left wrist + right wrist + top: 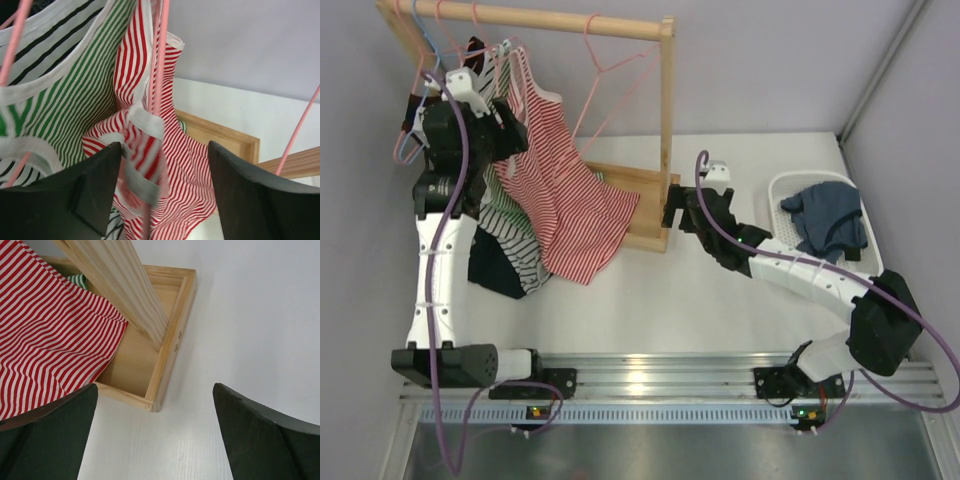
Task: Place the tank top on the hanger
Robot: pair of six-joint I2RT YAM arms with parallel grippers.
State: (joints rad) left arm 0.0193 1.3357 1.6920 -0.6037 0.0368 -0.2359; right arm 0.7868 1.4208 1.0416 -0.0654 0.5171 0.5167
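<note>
The red-and-white striped tank top point(560, 190) hangs at the left of the wooden rack, its hem draped over the rack's base. In the left wrist view a thin pink hanger wire point(158, 60) runs down through the top's white-trimmed strap point(146, 121). My left gripper point(508, 128) is raised at the top's shoulder. It is open, its jaws wide apart point(165, 192) with the strap and wire between them. My right gripper point(672, 210) is open and empty point(155, 435), low over the table beside the rack's base corner. The tank top's hem shows in the right wrist view point(45, 340).
The wooden rack point(665, 130) has a rail on top and a tray base point(165, 360). An empty pink hanger point(610, 68) hangs on the rail. A green-and-white top point(75, 95) and a dark garment point(498, 265) hang left of the tank top. A white basket point(790, 185) holds a dark blue garment point(828, 218).
</note>
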